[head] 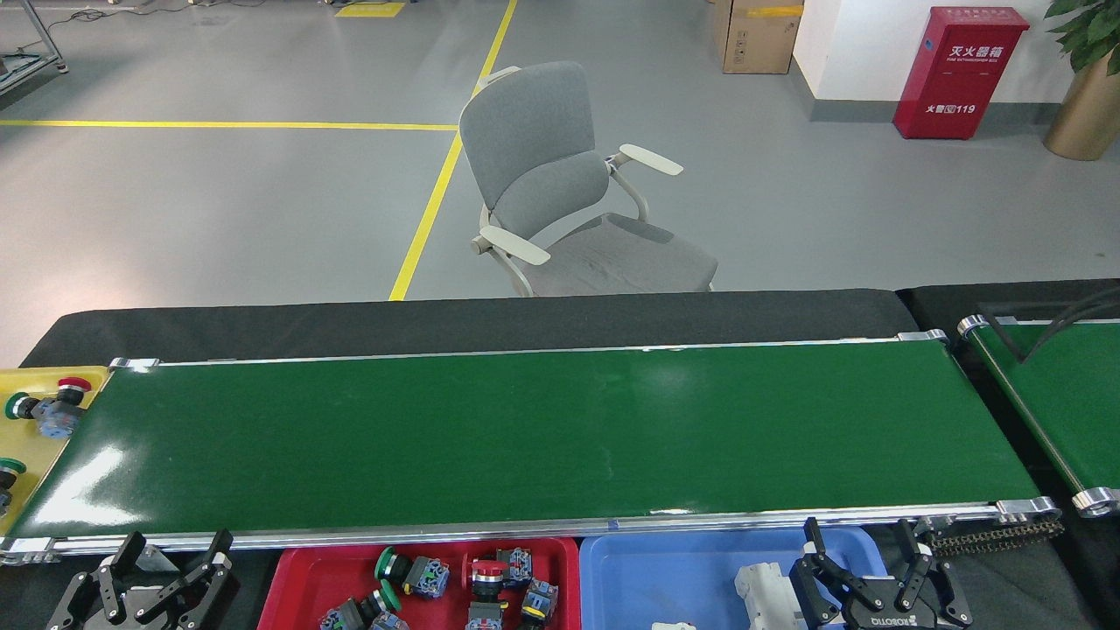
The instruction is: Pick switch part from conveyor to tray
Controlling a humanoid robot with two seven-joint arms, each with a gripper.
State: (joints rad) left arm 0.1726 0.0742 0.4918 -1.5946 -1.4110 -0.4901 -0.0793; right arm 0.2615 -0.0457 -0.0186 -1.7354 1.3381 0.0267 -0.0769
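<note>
The conveyor point(542, 437), a long glossy dark-green belt with silver rails, carries no switch part. A red-capped switch part point(70, 386) lies in the yellow tray point(35, 451) past the belt's left end, against a green-capped one point(26, 407). The red tray point(284, 582) in front of the belt holds several switch parts point(477, 582). My left gripper point(175, 547) is open and empty below the belt's near-left corner. My right gripper point(862, 535) is open and empty over the blue tray point(647, 577).
A white part point(766, 591) lies in the blue tray beside my right gripper. A second green belt point(1063, 394) stands at the right. A grey office chair point(560, 192) is behind the black table. Another green cap point(9, 468) shows at the left edge.
</note>
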